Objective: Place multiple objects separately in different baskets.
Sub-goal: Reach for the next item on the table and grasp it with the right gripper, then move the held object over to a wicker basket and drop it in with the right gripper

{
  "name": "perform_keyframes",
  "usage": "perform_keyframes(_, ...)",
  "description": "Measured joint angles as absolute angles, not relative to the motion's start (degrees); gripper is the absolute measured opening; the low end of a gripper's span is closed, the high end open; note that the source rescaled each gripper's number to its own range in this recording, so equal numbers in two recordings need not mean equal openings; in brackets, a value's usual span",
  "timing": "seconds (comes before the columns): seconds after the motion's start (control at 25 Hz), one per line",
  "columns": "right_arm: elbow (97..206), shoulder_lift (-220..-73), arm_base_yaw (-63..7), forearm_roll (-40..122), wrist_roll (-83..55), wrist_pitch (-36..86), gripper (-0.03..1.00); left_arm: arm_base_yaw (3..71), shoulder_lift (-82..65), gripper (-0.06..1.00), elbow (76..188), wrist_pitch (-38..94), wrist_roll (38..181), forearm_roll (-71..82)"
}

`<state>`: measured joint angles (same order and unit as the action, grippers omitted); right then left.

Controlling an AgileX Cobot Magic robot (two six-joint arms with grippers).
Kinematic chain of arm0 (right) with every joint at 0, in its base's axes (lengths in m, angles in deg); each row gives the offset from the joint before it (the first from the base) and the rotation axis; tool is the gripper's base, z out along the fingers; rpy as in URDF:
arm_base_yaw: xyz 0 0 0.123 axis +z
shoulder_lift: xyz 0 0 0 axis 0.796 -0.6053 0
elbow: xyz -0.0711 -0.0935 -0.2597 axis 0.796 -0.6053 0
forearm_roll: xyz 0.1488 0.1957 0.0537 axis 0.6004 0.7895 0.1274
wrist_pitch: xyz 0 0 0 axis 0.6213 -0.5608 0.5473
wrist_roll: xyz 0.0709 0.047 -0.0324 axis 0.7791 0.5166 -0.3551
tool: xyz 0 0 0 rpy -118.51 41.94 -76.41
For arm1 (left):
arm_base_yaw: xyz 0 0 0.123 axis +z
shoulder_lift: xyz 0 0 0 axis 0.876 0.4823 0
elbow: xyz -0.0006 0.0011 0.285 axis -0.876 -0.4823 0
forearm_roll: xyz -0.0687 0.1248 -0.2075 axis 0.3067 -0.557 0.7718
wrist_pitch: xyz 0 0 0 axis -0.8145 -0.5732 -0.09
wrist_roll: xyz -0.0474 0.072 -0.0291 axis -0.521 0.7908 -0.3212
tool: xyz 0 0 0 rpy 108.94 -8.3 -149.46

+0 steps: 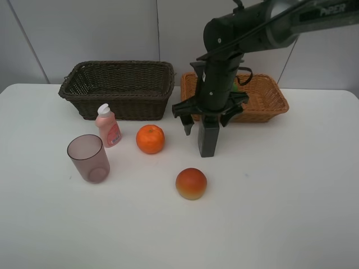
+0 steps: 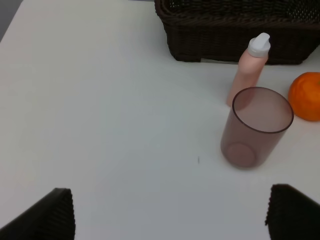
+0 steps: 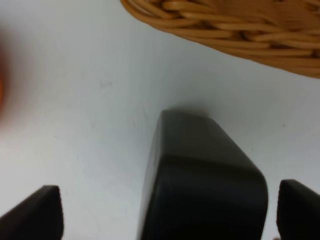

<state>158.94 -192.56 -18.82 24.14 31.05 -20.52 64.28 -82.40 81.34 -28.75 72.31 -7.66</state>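
The right arm [image 1: 263,28] comes in from 2 o'clock, passes over the tan basket [image 1: 269,106] and turns straight down at the wrist, so the right fingers [image 1: 188,124] point at the counter [image 1: 291,196]. They are spread wide and straddle the top of the black bottle [image 1: 208,140], one on each side. The wrist view shows a gap between each finger and the bottle, so nothing is clamped. The bottle stands upright just off the counter's middle toward 1 o'clock, beside the tan basket's near corner. From the bottle, the orange [image 1: 150,139] lies near at 9 o'clock and the peach [image 1: 191,183] at 7 o'clock, both apart from it. The dark basket [image 1: 118,84] sits at 10 o'clock along the far edge, with a narrow gap to the tan one. From 3 to 6 o'clock the counter is bare. A bit of green [image 1: 234,86] shows inside the tan basket behind the wrist, too hidden to name. The left fingers [image 2: 50,217] appear only in their own wrist view, wide apart over bare counter with nothing between them. Ahead of them the cup [image 1: 88,158] stands mouth up, with the pink bottle [image 1: 107,126] upright just beside it at its 1 o'clock.
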Motion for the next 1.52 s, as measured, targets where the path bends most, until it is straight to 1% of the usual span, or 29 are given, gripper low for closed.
perform_keyframes(0.12,158.9,-193.0,-18.8,24.1,31.0,-20.6,0.81,64.3,-82.4,0.99,81.3,-28.8,72.3,-7.7)
perform_keyframes(0.16,158.9,-193.1,-18.8,24.1,31.0,-20.8,0.77,64.3,-82.4,0.99,81.3,-28.8,72.3,-7.7)
perform_keyframes(0.2,158.9,-193.2,-18.8,24.1,31.0,-20.9,0.7,64.3,-82.4,0.99,81.3,-28.8,72.3,-7.7)
perform_keyframes(0.24,158.9,-193.3,-18.8,24.0,31.0,-20.9,0.61,64.3,-82.4,0.99,81.3,-28.8,72.3,-7.7)
perform_keyframes(0.32,158.9,-193.3,-18.8,23.7,31.0,-20.9,0.39,64.3,-82.4,0.99,81.3,-28.8,72.3,-7.7)
perform_keyframes(0.4,158.9,-193.3,-18.8,23.0,31.0,-20.9,0.09,64.3,-82.4,0.99,81.3,-28.8,72.3,-7.7)
perform_keyframes(0.44,158.9,-193.3,-18.8,23.0,31.0,-20.9,0.0,64.3,-82.4,0.99,81.3,-28.8,72.3,-7.7)
perform_keyframes(0.48,158.9,-193.3,-18.8,23.0,31.0,-20.9,0.02,64.3,-82.4,0.99,81.3,-28.8,72.3,-7.7)
perform_keyframes(1.28,158.9,-193.2,-18.8,23.0,30.0,-20.7,0.02,64.3,-82.4,0.99,81.3,-28.8,72.3,-7.7)
perform_keyframes(1.52,158.9,-189.1,-18.8,24.2,29.5,-23.8,0.02,64.3,-82.4,0.99,81.3,-28.8,72.3,-7.7)
